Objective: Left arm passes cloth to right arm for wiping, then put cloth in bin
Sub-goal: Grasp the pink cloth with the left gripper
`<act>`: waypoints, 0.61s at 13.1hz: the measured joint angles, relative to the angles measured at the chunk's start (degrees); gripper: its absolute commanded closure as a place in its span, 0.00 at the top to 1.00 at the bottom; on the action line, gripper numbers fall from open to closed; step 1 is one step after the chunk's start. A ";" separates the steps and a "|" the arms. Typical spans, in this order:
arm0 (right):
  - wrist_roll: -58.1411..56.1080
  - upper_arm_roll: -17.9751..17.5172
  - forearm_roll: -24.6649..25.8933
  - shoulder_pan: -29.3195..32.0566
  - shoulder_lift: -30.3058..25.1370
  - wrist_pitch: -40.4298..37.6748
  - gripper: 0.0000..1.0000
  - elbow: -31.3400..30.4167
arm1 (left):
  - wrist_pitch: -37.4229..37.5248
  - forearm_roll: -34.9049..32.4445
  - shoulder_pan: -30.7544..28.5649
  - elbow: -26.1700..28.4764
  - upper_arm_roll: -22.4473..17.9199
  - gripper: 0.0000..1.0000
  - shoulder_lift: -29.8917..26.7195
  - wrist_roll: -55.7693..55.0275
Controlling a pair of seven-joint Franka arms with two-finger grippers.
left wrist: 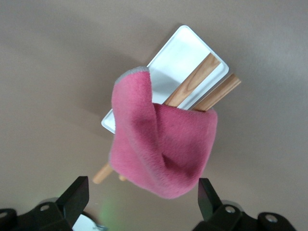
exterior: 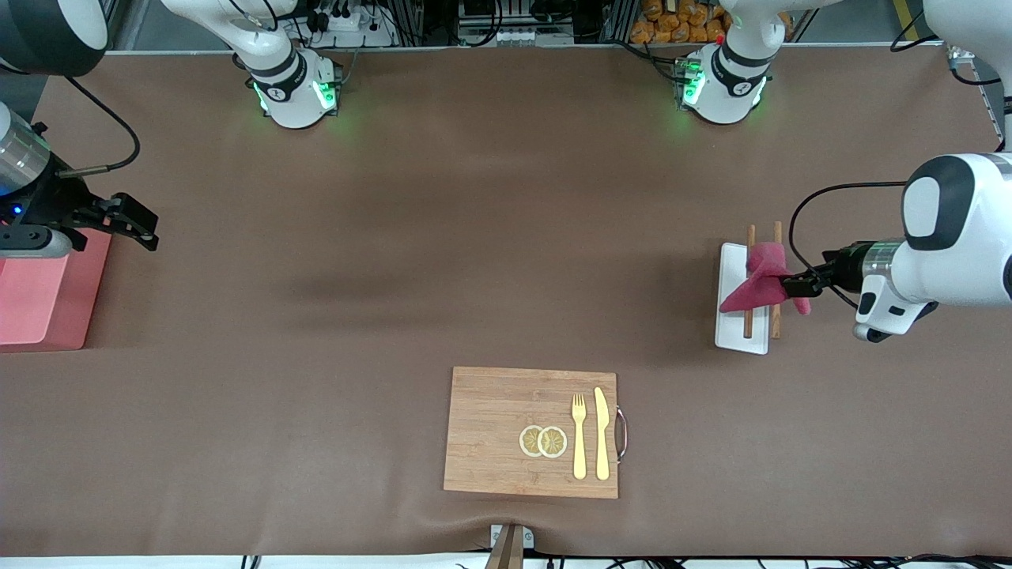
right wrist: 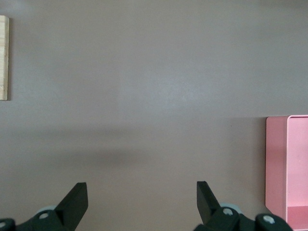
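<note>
You see: cloth (exterior: 757, 286) draped on chopsticks (exterior: 749, 316) and tray (exterior: 731, 332), long axis 2-to-8 o'clock; left gripper (exterior: 798, 283) and right gripper (exterior: 130, 221) open, bin (exterior: 39, 300) under right.

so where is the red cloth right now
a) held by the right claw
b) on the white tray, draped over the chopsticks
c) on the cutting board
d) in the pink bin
b: the cloth lies draped over the chopsticks on the white tray, with the left claw open beside it.
</note>
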State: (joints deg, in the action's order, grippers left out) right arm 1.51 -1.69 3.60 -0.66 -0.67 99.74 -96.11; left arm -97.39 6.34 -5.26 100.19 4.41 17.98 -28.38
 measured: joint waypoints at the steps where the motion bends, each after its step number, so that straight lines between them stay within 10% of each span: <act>1: 0.00 -0.01 0.00 0.00 0.00 0.00 1.00 0.00 | -0.55 0.30 0.15 0.63 0.12 1.00 0.00 -1.36; 8: 0.00 0.07 0.00 0.09 0.05 -0.39 1.00 -0.09 | -5.00 0.63 0.23 5.55 0.19 1.00 -0.60 -3.05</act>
State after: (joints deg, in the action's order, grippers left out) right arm 1.52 -1.62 3.60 -0.57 -0.62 99.35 -96.20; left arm -102.40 6.97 -5.02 105.74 4.61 17.38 -31.43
